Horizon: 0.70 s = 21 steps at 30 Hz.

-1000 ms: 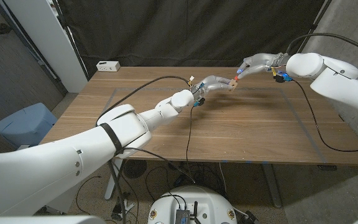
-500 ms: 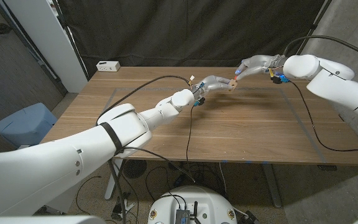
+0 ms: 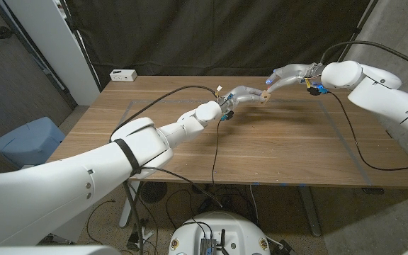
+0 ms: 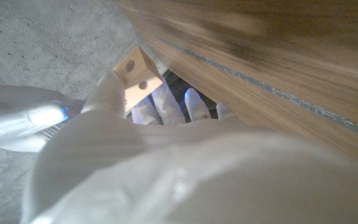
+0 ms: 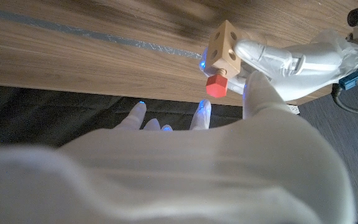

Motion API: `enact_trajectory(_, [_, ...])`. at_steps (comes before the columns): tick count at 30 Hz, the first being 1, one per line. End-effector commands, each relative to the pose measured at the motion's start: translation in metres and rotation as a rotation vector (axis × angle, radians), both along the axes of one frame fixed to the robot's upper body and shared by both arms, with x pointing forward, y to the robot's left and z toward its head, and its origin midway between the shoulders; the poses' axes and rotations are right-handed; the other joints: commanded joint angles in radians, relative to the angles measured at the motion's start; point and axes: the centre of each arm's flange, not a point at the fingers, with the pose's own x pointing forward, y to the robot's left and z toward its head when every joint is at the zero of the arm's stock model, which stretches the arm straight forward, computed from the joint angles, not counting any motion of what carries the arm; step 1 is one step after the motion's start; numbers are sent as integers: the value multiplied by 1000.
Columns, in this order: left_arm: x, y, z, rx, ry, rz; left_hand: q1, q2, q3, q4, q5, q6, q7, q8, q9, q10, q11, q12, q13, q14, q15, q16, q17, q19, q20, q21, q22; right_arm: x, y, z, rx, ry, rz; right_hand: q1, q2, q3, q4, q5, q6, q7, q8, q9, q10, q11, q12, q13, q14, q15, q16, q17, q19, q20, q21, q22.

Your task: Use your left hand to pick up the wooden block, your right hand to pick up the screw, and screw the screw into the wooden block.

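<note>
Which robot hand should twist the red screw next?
The right hand, probably: its fingers sit by the red screw, already in the wooden block, which the left hand holds.

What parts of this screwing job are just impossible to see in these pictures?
- Head view: the screw is too small to make out between the left robot hand and right robot hand.
- Right wrist view: the red screw enters the wooden block; its depth is hidden inside.
- Left wrist view: the picture's edge cuts off part of the right robot hand.

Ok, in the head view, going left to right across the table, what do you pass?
White box → left robot hand → wooden block → right robot hand.
</note>
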Motion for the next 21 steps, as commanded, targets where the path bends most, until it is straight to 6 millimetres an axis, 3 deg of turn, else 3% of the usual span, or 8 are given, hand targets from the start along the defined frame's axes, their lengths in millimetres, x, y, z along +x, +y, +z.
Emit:
enact_trajectory(1, [0, 0, 1, 7, -4, -1, -1, 4, 10, -1, 6, 15, -3, 13, 3, 3, -3, 3, 0, 5, -79, 1, 2, 3, -4, 7, 2, 3, -2, 1, 3, -2, 1, 13, 12, 13, -5, 5, 44, -10, 15, 3, 11, -7, 11, 3, 1, -5, 5, 2, -3, 0, 4, 3])
enact_trajectory(21, [-2, 3, 0, 7, -19, -17, -3, 4, 10, 0, 6, 17, -3, 13, 3, 3, -2, 3, -1, 6, -76, 2, 2, 4, -5, 7, 2, 8, -7, -6, 28, -13, -21, 55, 32, 34, -16, 7, 131, -25, 41, 6, 53, -41, 25, 1, 33, -26, 16, -2, 27, -11, 14, 3])
